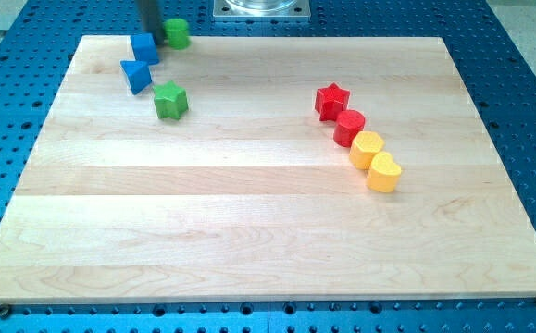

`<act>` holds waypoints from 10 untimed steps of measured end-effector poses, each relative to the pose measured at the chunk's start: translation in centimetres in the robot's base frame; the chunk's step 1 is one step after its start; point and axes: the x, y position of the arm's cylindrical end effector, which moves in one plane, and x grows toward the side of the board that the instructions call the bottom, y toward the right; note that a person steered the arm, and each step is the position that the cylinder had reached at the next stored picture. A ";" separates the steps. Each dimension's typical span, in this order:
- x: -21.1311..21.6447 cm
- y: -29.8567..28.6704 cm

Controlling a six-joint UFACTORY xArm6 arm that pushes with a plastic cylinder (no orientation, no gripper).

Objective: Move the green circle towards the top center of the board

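Contact is what you are looking at: my tip (157,42) is sitting just at nine o'clock of the green circle (177,33), which is lying at the board's (249,231) top edge, far out toward the view's left. No pincer is fitted, only the rod, so nothing is gripping. You are judging the push step as barely begun. Next you are wanting a steady shove toward three o'clock along the top edge, keeping clear of the blue blocks (143,48) and green star (169,100) crowding at seven o'clock.

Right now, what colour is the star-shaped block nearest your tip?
Green: the green star, clear in the camera view, below my tip.
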 end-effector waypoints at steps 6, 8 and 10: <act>0.3 5.0; 11.1 16.7; 7.9 16.7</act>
